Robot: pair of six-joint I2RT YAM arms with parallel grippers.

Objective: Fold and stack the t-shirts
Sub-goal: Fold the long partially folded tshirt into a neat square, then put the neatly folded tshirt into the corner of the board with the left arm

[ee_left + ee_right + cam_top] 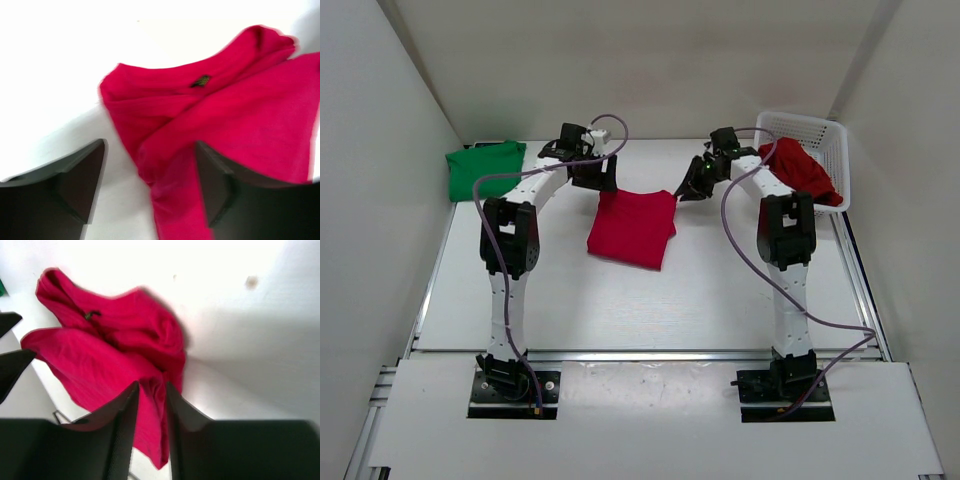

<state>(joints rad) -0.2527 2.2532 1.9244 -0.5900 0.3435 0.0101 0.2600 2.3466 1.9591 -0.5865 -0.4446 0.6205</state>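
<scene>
Now, the folded green t-shirt [485, 168] lies far-left on the tabletop [570, 290]. The left claw [150, 145] gapes over the soft, creased red t-shirt [633, 227] at centre. The right claw [151, 386] sits narrowly parted around a fold, grip unclear; lifting could drag that fold undone. A second red t-shirt [802, 172] slumps in the mesh basket [825, 128].

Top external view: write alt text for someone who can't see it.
A folded red shirt lies in the middle of the table, with the left gripper and right gripper at its far corners. A green shirt sits folded at far left; a second red shirt spills from a white basket at far right.
</scene>
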